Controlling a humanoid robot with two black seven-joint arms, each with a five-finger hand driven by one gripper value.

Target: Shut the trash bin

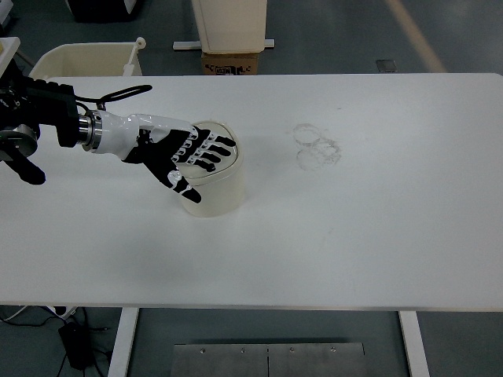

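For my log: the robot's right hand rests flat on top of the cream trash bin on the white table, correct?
Not quite: it is the left hand, coming in from the picture's left edge, that lies flat on the trash bin, as the head view shows. No right hand is in view.

The left hand (182, 151) is black with white segments along its five fingers (212, 149) and white patches at the thumb joints. A glossy white wrist shell joins a silver ring, then a blocky black forearm (43, 118). A thin black cable (118, 94) loops above the wrist.
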